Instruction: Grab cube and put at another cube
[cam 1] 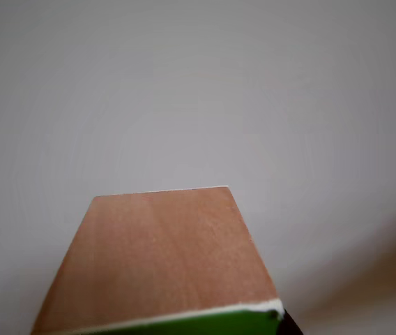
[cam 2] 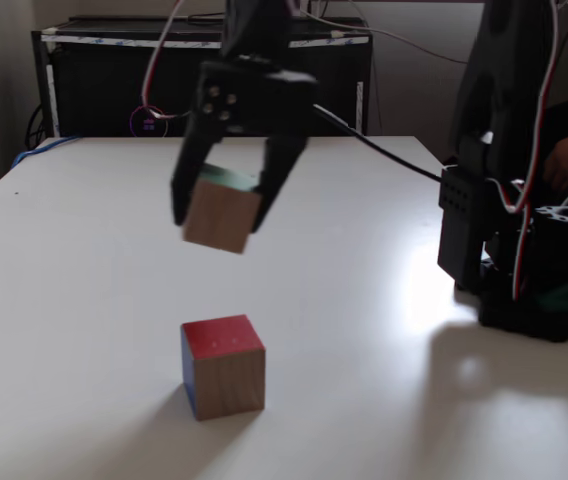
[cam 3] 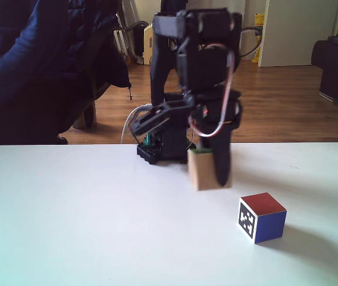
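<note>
1. The gripper (cam 2: 219, 222) has its jaws clamped on the cube (cam 2: 221, 217), one black finger on each side, and holds it in the air above the white surface (cam 2: 84, 300).
2. In a fixed view the cube (cam 3: 203, 171) hangs in front of the arm's base, its wooden faces showing and one finger down its right side.
3. In the other view the cube (cam 1: 160, 258) shows a plain wooden face with a whitish edge and a strip of green at the bottom, the pale surface beyond it.
4. The another cube (cam 2: 223, 366) sits on the surface, below and in front of the held cube in a fixed view, well apart from it; red top, wooden front, a blue side.
5. In a fixed view the another cube (cam 3: 262, 217) lies to the right of and nearer than the held cube, showing a black-and-white marker face, red top and blue side.
6. Nothing lies between the two cubes.
7. A person's dark sleeve (cam 3: 32, 65) shows behind the surface at the left in that fixed view.
</note>
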